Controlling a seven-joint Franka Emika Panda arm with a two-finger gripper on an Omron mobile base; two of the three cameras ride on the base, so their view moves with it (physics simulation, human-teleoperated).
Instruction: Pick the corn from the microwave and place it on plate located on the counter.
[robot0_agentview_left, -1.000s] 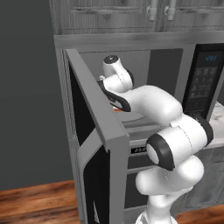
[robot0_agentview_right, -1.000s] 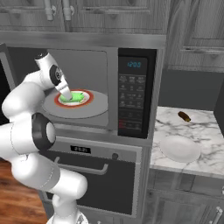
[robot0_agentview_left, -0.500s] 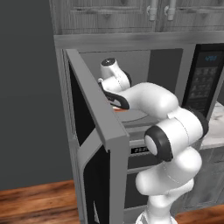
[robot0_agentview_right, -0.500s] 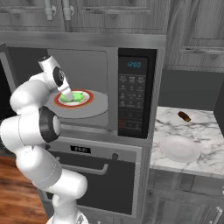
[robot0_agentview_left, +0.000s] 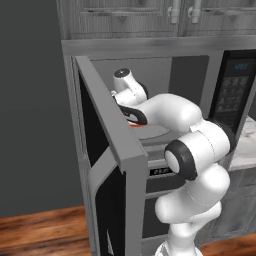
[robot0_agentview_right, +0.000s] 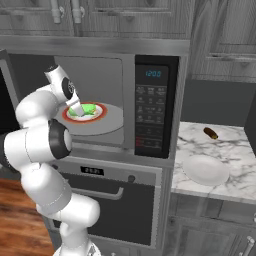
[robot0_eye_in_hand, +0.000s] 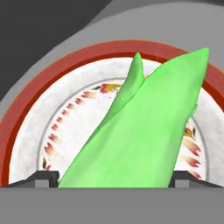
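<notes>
Reaching: my fingers (robot0_eye_in_hand: 116, 178) inside the microwave (robot0_agentview_right: 95, 95)
Grip: straddling the corn (robot0_eye_in_hand: 144, 131); closure I cannot tell
Corn: on red-rimmed plate (robot0_eye_in_hand: 26, 131)
Worktop (robot0_agentview_right: 235, 150): pale plate (robot0_agentview_right: 206, 170)

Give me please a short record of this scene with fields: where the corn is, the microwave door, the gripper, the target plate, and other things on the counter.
corn: green corn lying on the small red-rimmed plate on the turntable inside the microwave
microwave door: open, swung out to the left
gripper: gripper inside the microwave, down at the corn; one fingertip on each side of the corn in the hand view, grip not confirmed
target plate: pale plate on the counter, nothing on it
other: small dark brown object behind the pale plate
</notes>
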